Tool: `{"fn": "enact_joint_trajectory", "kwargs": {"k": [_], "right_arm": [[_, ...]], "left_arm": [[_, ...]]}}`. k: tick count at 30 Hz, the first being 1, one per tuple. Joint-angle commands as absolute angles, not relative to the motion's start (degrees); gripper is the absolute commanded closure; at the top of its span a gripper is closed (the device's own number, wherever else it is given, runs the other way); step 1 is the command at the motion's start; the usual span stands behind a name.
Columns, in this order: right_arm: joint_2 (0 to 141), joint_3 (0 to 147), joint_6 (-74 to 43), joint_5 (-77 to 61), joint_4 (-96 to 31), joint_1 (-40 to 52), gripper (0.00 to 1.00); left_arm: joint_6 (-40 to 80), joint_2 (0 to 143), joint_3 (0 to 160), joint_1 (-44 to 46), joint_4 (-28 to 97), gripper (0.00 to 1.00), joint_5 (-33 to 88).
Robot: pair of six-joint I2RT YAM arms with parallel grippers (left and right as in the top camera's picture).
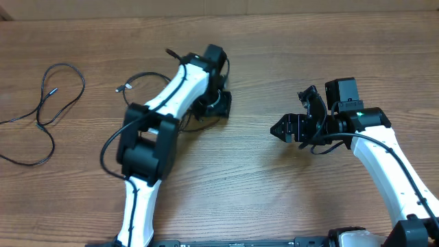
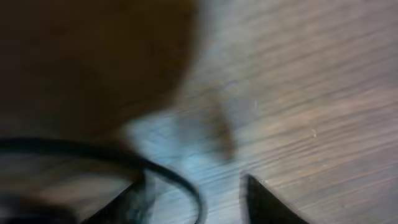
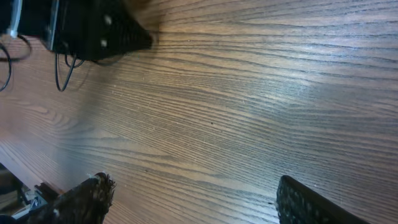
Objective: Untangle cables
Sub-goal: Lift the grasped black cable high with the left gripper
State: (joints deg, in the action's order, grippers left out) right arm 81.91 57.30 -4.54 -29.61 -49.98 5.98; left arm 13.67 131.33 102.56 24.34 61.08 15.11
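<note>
We see the left gripper point(image 1: 217, 105) part-open, a cable point(image 2: 163, 169) looping between its fingers point(image 2: 264, 200) (blurred); right gripper point(image 3: 193, 198) wide, empty.

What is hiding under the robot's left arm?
A thin black cable loops from its silver plug and slips under the left arm. Where it goes beneath the arm is covered.

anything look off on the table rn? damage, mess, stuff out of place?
Nothing damaged or spilled. A loose cable lies at the far left of the table, apart from both arms. A second cable, silver-tipped, runs under the left arm. The left wrist view is blurred.
</note>
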Motion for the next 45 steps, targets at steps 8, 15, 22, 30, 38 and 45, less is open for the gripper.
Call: {"fn": "enact_joint_trajectory", "kwargs": {"k": [8,15,22,30,38,45], "right_arm": [[80.75,57.82,-4.6,-29.39,-50.06,6.0,0.17],[80.75,57.82,-4.62,-28.97,-50.04,6.0,0.17],[80.75,57.82,-4.6,-28.95,-50.02,6.0,0.17],[80.75,57.82,-4.6,-28.95,-50.04,6.0,0.17],[80.75,57.82,-4.62,-29.02,-49.54,6.0,0.17],[80.75,57.82,-4.62,-29.63,-49.23,6.02,0.16]], "left_arm": [[9.89,129.1,107.26,24.36,62.76,0.96,20.6],[8.73,115.72,117.54,21.28,63.05,0.96,25.32],[8.78,103.88,124.42,19.25,61.91,0.96,32.67],[8.8,92.75,127.42,18.68,55.72,0.96,30.57],[8.84,89.78,127.39,18.59,55.27,0.96,23.77],[8.78,90.04,127.35,18.59,54.87,0.96,18.85]]}}
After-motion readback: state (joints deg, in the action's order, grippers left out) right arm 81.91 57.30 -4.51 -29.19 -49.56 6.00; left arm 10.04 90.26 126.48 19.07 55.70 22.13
